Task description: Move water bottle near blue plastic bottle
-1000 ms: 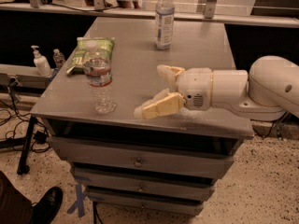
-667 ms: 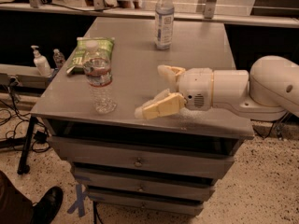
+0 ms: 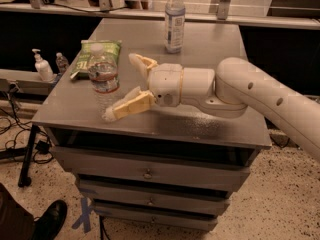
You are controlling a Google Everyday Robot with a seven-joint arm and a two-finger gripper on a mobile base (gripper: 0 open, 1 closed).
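The fingers (image 3: 132, 104) are spread wide, one reaching toward the far side of the worktop (image 3: 215, 39) and the other angled toward its near-left edge. They pinch nothing. The gripper (image 3: 120, 87) lies low over the near-left part of the worktop, its mouth turned left toward the water bottle (image 3: 103, 79). The bottle stands upright just at that mouth. The tip of the near finger comes down by the bottle's foot, though it cannot be told whether the two touch. The far finger is clear of the bottle, to its right.

Behind the gripper, the white arm (image 3: 270, 94) runs off to the right across the right edge. Just beyond the water bottle lies a green snack bag (image 3: 95, 54), flat on the left side of the worktop. The blue plastic bottle (image 3: 174, 19) stands upright at the far edge, well apart from the water bottle, with bare worktop between them.

As a judgement, the task is at its opening. The approach looks nearly finished, but the grasp is not made and the water bottle is not yet at its goal. Left to do are closing on the bottle (a light, ribbed thing that may tip if nudged at the foot), carrying it to the far side, and setting it down upright beside the blue plastic bottle without knocking that one over.
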